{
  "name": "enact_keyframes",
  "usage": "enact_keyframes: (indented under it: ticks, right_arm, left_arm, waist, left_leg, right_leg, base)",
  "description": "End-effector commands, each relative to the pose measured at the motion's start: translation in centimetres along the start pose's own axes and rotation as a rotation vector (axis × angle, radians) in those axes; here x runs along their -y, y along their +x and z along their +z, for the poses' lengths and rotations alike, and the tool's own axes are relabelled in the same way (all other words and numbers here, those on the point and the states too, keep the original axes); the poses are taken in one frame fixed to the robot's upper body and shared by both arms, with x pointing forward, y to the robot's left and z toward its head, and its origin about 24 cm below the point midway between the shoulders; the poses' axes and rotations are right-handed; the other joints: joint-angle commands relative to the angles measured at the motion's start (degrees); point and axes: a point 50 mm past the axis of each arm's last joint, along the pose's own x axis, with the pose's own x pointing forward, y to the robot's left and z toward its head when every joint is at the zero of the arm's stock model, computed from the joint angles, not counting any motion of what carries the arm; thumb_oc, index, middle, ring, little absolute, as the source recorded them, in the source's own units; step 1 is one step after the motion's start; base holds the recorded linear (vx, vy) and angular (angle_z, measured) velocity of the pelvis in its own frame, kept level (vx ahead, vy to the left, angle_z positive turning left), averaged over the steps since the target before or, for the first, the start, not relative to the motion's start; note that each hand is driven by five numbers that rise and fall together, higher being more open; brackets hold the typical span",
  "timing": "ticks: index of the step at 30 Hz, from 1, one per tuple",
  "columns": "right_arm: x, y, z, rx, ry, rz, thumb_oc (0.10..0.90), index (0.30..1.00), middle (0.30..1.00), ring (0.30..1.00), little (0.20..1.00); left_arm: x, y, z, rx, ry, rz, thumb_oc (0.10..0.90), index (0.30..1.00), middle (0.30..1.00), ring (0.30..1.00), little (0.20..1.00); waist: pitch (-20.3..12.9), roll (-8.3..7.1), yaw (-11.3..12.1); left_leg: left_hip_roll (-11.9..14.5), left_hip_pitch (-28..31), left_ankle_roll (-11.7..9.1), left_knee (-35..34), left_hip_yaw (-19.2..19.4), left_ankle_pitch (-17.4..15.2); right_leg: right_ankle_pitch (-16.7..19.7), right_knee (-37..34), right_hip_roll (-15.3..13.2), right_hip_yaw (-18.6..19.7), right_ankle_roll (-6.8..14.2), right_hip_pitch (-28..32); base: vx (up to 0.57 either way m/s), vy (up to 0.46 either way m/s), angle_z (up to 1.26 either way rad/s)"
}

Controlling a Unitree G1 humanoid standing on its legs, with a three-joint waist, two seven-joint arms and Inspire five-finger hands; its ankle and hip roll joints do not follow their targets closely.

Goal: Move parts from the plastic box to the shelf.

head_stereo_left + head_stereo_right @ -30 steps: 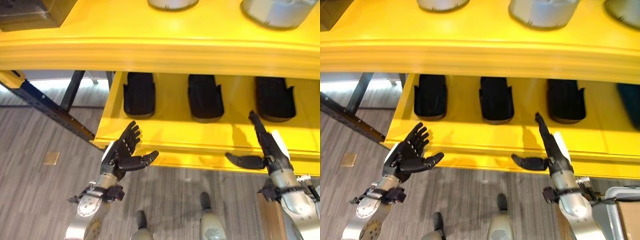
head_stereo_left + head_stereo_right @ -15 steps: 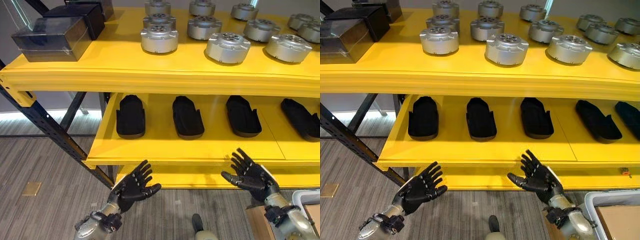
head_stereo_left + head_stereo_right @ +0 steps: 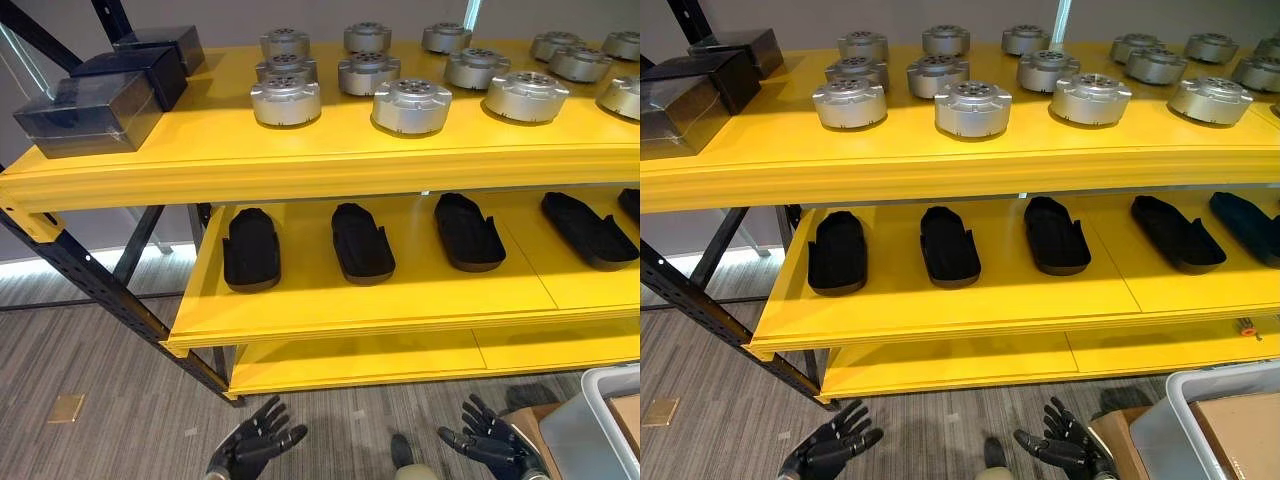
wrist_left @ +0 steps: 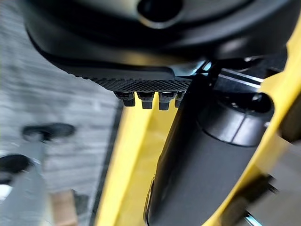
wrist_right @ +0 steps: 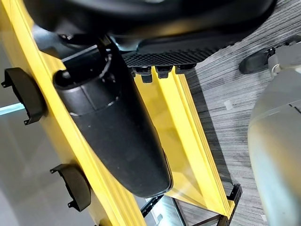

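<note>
Nearest the camera, low over the grey plank floor (image 3: 90,360), the left hand (image 3: 250,448) and the right hand (image 3: 488,447) both hung with fingers spread and straight, holding nothing. Each sat well short of the shelf's front edge, the left below the shelf's left part, the right further along toward the plastic box (image 3: 1185,425). That box, pale grey and translucent, showed at the lower right corner just beside the right hand, with a brown cardboard piece (image 3: 1238,432) lying inside it (what else it held could not be made out).

Beyond the hands stood the yellow shelf (image 3: 330,300), carried at its left end on a dark slanting steel frame (image 3: 80,275). Its middle level held a row of black shoe-shaped parts (image 3: 361,241), each set apart from its neighbour and lying lengthwise toward the back. The right wrist view caught a couple of these from the side against the yellow edge.

On the upper level, further back, round silver metal parts (image 3: 411,104) stood in loose rows, upright with their bolt-hole faces up. At the far left of that same level sat dark translucent boxes (image 3: 88,112), one behind the other.
</note>
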Motion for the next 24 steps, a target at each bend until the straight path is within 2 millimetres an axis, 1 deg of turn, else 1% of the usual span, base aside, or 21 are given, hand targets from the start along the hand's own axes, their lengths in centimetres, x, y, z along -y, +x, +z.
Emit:
enact_keyframes:
  ticks: [1, 4, 6, 15, 24]
  right_arm:
    - [-0.8, 1.8, 5.4, 0.244, -0.022, 0.033, 0.9, 1.0, 1.0, 1.0, 1.0]
    - [-1.5, 2.1, 5.0, 0.24, 0.021, 0.059, 0.9, 1.0, 1.0, 1.0, 1.0]
    - [-1.9, 2.1, 4.7, 0.237, 0.012, 0.069, 0.9, 1.0, 1.0, 1.0, 1.0]
    - [-2.1, 2.0, 4.7, 0.242, 0.031, 0.087, 0.9, 1.0, 1.0, 1.0, 1.0]
    - [-2.4, 2.1, 4.5, 0.235, 0.028, 0.095, 0.9, 1.0, 1.0, 1.0, 1.0]
  left_arm:
    - [1.4, 0.6, 7.2, 0.322, 0.114, -0.105, 0.9, 1.0, 1.0, 1.0, 1.0]
    - [1.4, 0.9, 7.5, 0.324, 0.09, -0.098, 0.9, 1.0, 1.0, 1.0, 1.0]
    - [1.5, 1.1, 7.2, 0.314, 0.082, -0.098, 0.9, 1.0, 1.0, 1.0, 1.0]
    - [2.0, 1.3, 6.7, 0.298, 0.065, -0.114, 0.9, 1.0, 1.0, 1.0, 1.0]
    - [1.7, 1.2, 6.6, 0.293, 0.055, -0.091, 0.9, 1.0, 1.0, 1.0, 1.0]
  waist:
    - [1.53, -1.62, 0.2]
    - [1.46, -1.44, 0.1]
    - [1.41, -1.46, 0.07]
    - [1.4, -1.63, -0.09]
    - [1.54, -1.69, -0.13]
  left_leg:
    - [1.29, 1.59, 1.38, -0.12, 2.64, -0.38]
    - [1.21, 1.7, 1.41, -0.12, 2.61, -0.42]
    - [1.22, 1.87, 1.41, -0.12, 2.67, -0.45]
    - [1.1, 2.56, 1.75, -0.12, 3.06, -0.96]
    - [1.13, 3.07, 1.9, -0.12, 3.3, -1.24]
  right_leg:
    - [-3.33, 0.37, -0.83, -4.35, -0.8, 4.59]
    - [-3.33, 0.37, -0.92, -4.52, -0.83, 4.69]
    - [-3.34, 0.37, -0.93, -4.65, -0.86, 4.85]
    - [-3.5, 0.37, -1.0, -4.91, -0.88, 5.33]
    - [-3.69, 0.37, -1.14, -5.13, -0.98, 5.82]
  base:
    - [0.0, 0.0, 0.0]
    - [0.0, 0.0, 0.0]
    - [0.03, -0.005, 0.01]
    - [0.02, -0.003, 0.0]
    - [0.0, 0.0, 0.0]
